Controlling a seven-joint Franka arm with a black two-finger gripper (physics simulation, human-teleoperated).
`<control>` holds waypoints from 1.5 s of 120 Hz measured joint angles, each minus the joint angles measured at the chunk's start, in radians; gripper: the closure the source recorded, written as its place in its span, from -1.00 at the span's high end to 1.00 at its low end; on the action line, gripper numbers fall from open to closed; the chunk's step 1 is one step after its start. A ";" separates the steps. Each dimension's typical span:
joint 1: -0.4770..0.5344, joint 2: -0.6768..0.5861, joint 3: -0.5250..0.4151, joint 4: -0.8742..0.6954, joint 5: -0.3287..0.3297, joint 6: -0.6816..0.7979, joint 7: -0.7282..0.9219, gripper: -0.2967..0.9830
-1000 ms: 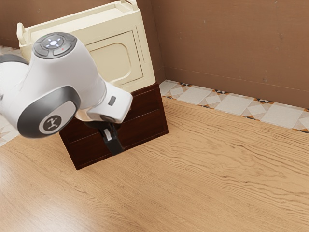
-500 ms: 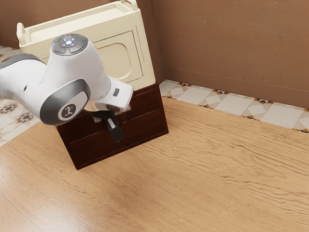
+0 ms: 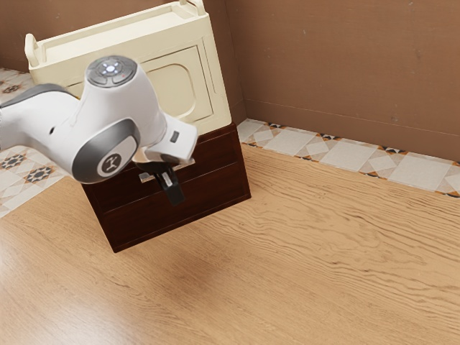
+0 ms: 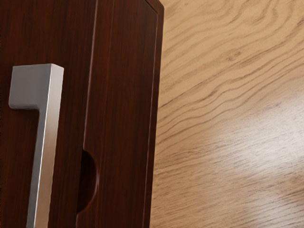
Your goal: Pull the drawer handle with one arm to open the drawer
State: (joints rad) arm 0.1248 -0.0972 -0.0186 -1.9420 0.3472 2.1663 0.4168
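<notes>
My gripper hangs at the front of the dark wooden drawer unit, across the middle of its face; how its fingers stand is hidden by the viewing angle. Beside it, a silver end of the handle shows under the hand, on the upper drawer front. In the wrist view the squared metal handle stands out from the dark upper front, with a groove and a half-round notch beside it. No gap shows around the upper front.
A cream cabinet part with raised ends rests above the dark unit, behind the arm. Wood-grain surface spreads in front and to the exterior view's right. A brown wall and patterned tile strip lie behind.
My hand has risen and shifted slightly toward the exterior view's right, slowing lately. Parts of the silver handle have come into view beside it. The drawer unit has not moved.
</notes>
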 joint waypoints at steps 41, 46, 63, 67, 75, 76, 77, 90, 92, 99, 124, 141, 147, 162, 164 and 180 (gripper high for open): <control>0.006 0.045 0.024 0.011 0.000 0.025 0.013 0.55; 0.007 0.045 0.024 0.010 0.000 0.026 0.014 0.55; 0.006 0.048 0.023 0.003 0.016 0.037 0.017 0.54; 0.005 0.050 0.023 0.002 0.027 0.040 0.018 0.54; 0.002 0.056 0.023 0.001 0.045 0.047 0.019 0.54; 0.001 0.057 0.023 0.001 0.047 0.047 0.019 0.54; 0.001 0.058 0.023 0.001 0.048 0.048 0.019 0.54; 0.000 0.070 0.023 0.001 0.061 0.054 0.019 0.54; 0.000 0.070 0.023 0.001 0.062 0.055 0.019 0.54; 0.001 0.071 0.023 0.000 0.065 0.056 0.020 0.54; 0.003 0.049 0.021 -0.021 0.066 0.059 0.020 0.51; 0.004 0.046 0.013 -0.030 0.065 0.067 0.020 0.54; 0.007 0.046 0.006 -0.031 0.064 0.074 0.021 0.54; 0.002 0.040 -0.001 -0.044 0.062 0.085 0.022 0.54; 0.003 0.038 -0.003 -0.047 0.061 0.087 0.022 0.54; -0.009 0.024 -0.010 -0.063 0.060 0.094 0.022 0.53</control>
State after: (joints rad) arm 0.1156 -0.0732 -0.0287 -2.0047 0.4070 2.2600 0.4384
